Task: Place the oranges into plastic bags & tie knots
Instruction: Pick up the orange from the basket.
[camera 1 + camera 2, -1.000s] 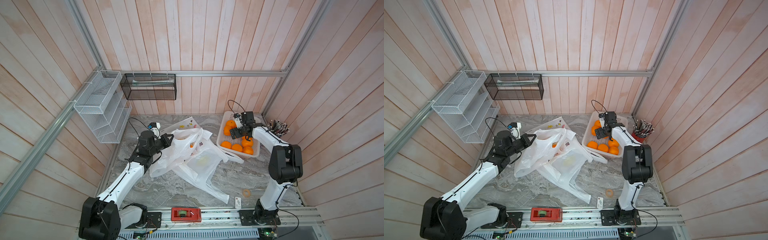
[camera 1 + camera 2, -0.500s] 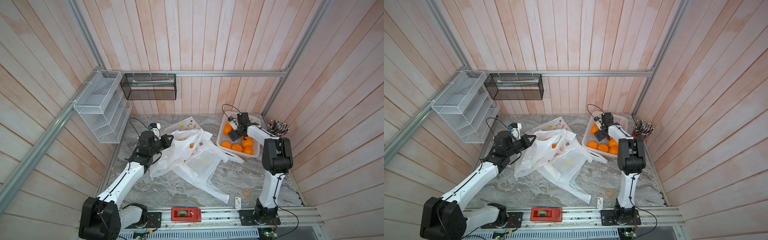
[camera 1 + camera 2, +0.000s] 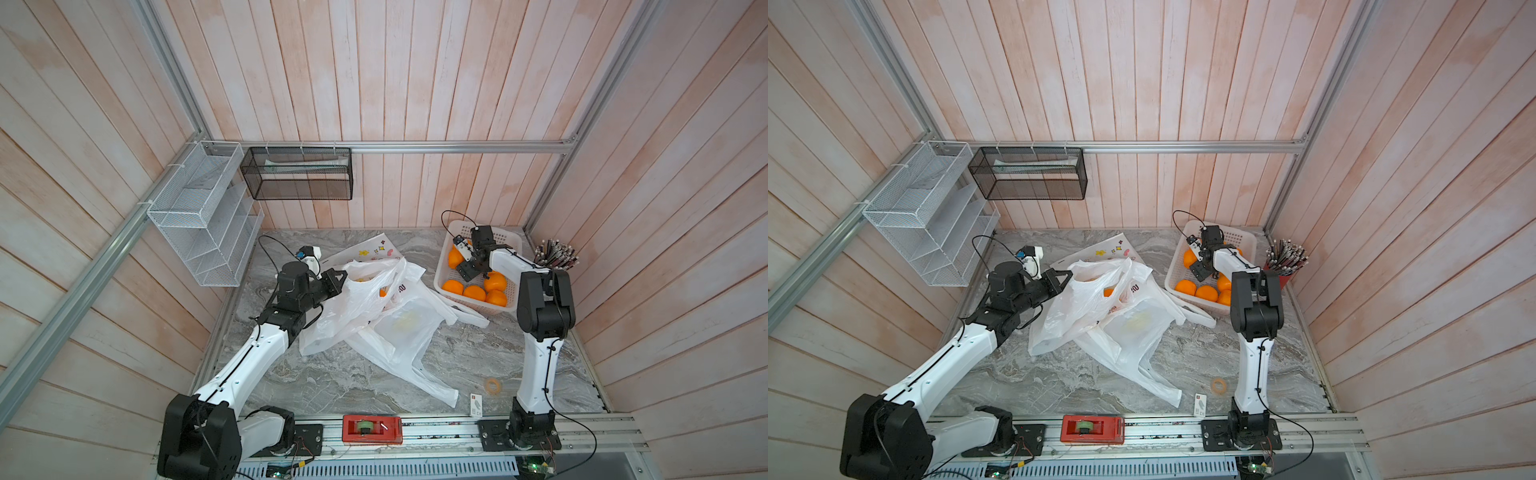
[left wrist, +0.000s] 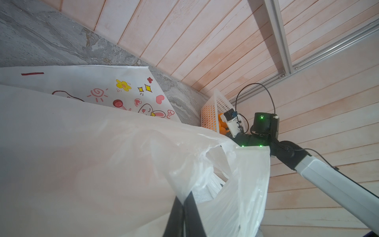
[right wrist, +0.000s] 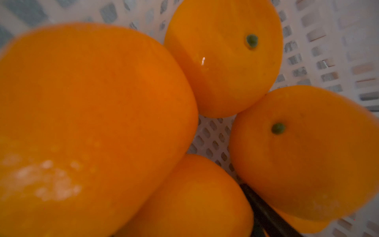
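My left gripper is shut on the rim of a translucent white plastic bag and holds its mouth up. An orange shows through the film. Two more plastic bags lie on the table, one flat under the held one and a printed one behind it. My right gripper is down in the white basket among several oranges. In the right wrist view one orange fills the gap, a black finger lies along it, and the second finger is hidden. No knots show.
A red cup of pencils stands right of the basket. A red tape dispenser, a tape ring and a small card lie near the front rail. A white wire shelf and a black mesh basket hang on the walls.
My right gripper has moved left and down among the oranges in the basket, and its arm has folded in closer. My left gripper still holds the bag in the same place.
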You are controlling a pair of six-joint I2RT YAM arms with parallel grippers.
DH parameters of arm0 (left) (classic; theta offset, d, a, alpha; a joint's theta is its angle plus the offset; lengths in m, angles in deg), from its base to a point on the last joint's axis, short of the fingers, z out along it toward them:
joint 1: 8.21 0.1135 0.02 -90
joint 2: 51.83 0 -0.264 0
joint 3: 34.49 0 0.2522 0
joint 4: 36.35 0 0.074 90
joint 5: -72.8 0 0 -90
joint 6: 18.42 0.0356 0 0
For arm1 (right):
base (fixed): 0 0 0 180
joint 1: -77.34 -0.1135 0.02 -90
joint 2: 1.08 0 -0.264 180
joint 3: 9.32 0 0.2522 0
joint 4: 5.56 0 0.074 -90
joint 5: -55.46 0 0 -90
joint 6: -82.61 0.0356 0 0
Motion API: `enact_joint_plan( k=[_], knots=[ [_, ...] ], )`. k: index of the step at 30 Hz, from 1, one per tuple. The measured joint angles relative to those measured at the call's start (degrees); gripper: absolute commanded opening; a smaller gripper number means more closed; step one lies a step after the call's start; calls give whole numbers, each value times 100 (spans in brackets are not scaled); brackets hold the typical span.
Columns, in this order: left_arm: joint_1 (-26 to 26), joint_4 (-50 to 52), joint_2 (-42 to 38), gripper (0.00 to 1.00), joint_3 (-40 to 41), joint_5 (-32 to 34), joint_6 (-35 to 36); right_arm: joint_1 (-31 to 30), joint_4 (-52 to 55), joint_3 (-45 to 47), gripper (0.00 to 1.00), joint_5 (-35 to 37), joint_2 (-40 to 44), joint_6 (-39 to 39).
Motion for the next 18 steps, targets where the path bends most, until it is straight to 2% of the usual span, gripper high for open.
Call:
enact_joint_plan(
  k=[1, 2, 9, 15, 18],
  knots=[
    [0, 11, 0, 0, 0, 2, 0, 7, -11, 0, 60, -9, 0, 9],
    [0, 22, 0, 0, 0, 9, 0, 11, -35, 2, 57, -24, 0, -11],
    [0, 79, 0, 0, 0, 39, 2, 46, -238, 348, 56, -116, 310, 118],
    [0, 76, 0, 0, 0, 37, 2, 68, -262, 811, 54, -334, 1353, 468],
    [0, 74, 0, 0, 0, 28, 13, 70, -254, 946, 54, -691, 1987, 817]
  ],
)
